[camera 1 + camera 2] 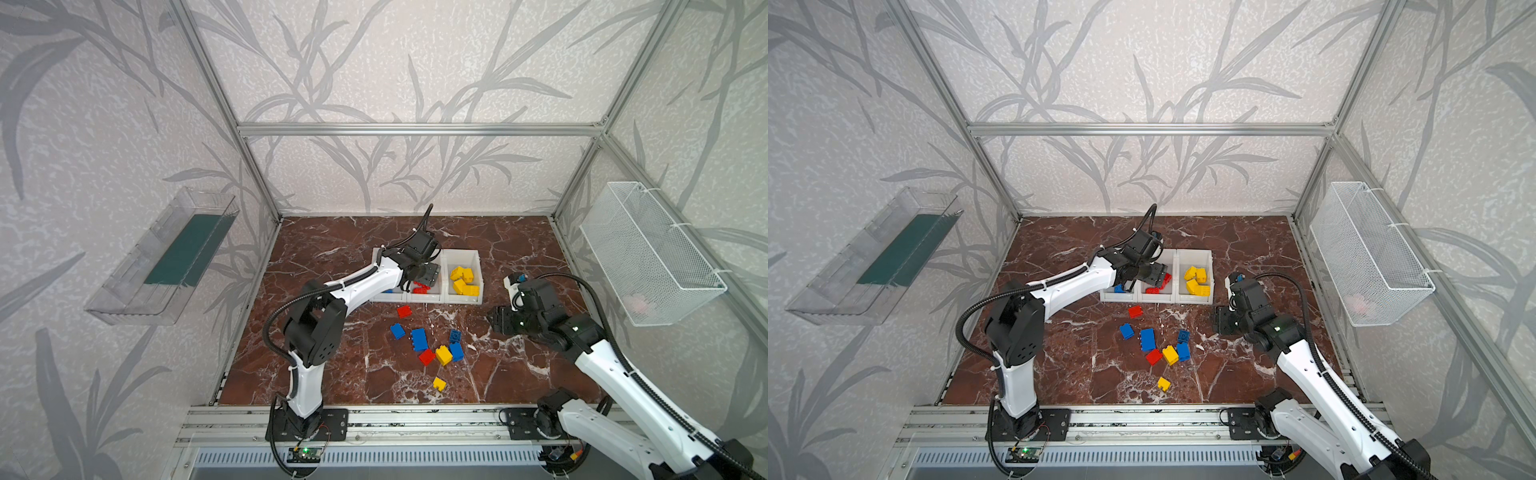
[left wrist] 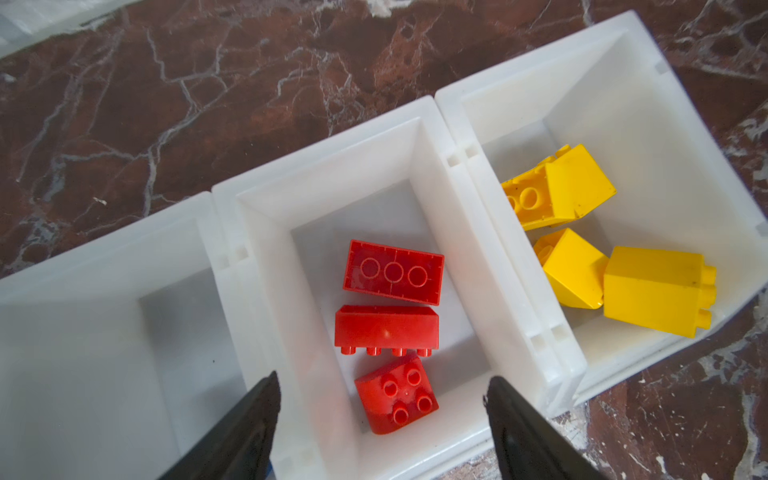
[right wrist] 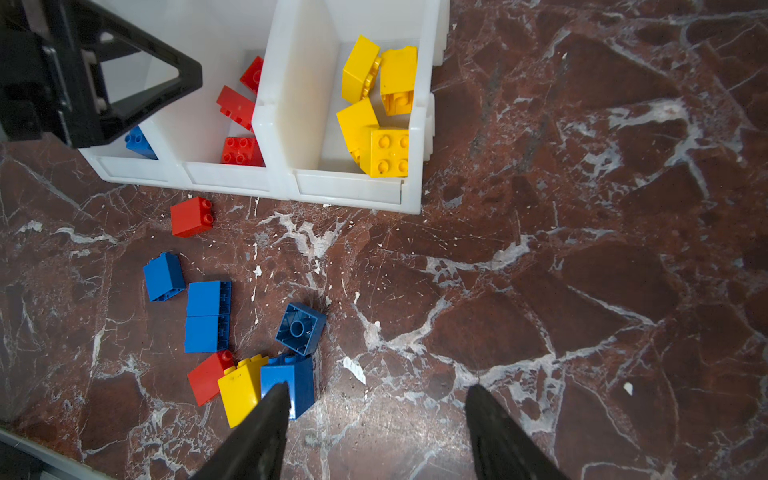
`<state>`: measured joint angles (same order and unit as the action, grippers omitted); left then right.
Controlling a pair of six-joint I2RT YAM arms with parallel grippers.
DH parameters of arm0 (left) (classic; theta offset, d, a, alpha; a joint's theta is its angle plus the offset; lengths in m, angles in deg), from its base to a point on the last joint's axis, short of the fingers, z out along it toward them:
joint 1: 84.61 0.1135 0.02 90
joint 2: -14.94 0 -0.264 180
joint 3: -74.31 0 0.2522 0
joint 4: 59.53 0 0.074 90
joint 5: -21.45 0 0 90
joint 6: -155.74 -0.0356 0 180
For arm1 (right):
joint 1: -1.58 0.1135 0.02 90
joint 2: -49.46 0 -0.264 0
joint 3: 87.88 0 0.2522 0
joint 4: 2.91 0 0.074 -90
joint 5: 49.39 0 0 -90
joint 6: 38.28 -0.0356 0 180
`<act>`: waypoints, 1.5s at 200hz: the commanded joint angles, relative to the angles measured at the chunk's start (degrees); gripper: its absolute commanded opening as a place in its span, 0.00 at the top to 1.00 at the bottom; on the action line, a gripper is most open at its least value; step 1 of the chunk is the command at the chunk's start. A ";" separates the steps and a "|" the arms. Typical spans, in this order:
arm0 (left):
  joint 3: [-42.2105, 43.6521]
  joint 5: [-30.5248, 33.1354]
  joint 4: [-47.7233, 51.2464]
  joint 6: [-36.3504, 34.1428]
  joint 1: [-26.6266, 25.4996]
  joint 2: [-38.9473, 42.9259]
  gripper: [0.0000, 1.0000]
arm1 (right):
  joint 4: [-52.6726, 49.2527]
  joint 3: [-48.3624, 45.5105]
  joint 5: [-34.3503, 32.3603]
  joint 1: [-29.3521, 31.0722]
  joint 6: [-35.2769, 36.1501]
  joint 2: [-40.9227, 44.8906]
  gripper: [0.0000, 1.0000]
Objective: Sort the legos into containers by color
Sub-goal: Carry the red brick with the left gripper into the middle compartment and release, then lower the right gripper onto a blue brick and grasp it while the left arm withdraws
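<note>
Top views: table point(image 1: 519, 257) with the containers point(image 1: 463, 300) toward 12 o'clock and the loose legos point(image 1: 419, 338) on the marble at 6 o'clock of them. Sorting looks about half done.

Biggest risk is arm-on-arm. The left arm point(image 1: 365, 282) lies across the left bin point(image 3: 133, 169), which holds the stored blue brick point(image 3: 139, 143), and most loose bricks are blue. If the right side carries blue there now, the arms clash.

Next, the bin row. The left gripper point(image 2: 382, 376) hangs over the middle bin point(image 2: 436, 174), jaws spread, nothing pinched. Three red bricks point(image 2: 386, 328) lie below it. A sideways pull-out could hook a finger on the wall and drag all three joined bins.

The right gripper point(image 3: 378, 385) sits at 3 o'clock of the pile, jaws apart and empty, above bare marble. Its nearest target is a tight clump of front blue brick point(image 3: 291, 382), clump yellow brick point(image 3: 239, 390) and clump red brick point(image 3: 205, 382), all touching. Closing on the blue likely shoves or co-grabs the yellow, which means the wrong bin.

Smallest: the upturned blue square point(image 3: 300, 328) just beside that clump could get kicked away. The lone yellow brick point(image 1: 439, 383) at 6 o'clock of the pile stands clear, so it's the easy pick.
</note>
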<state>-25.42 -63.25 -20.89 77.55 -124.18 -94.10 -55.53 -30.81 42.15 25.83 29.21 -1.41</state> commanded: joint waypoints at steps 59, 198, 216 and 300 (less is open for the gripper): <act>11.63 0.40 -5.59 3.33 1.20 13.81 0.19 | -1.94 -1.18 1.02 1.40 -0.99 -2.10 0.32; 47.48 7.05 -3.63 16.29 2.31 51.71 0.18 | 4.08 2.50 -5.86 19.24 -10.90 -24.19 0.32; 50.02 7.48 -2.32 17.64 2.26 56.04 0.18 | 5.99 3.09 -6.12 20.28 -12.82 -27.41 0.32; 55.48 7.65 0.43 20.28 2.30 67.91 0.18 | 11.17 4.98 -7.65 22.66 -18.41 -35.17 0.33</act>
<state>29.11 -56.96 -22.15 96.28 -122.08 -27.26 -45.60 -27.44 36.11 47.73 13.02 -35.00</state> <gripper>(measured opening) 0.823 0.670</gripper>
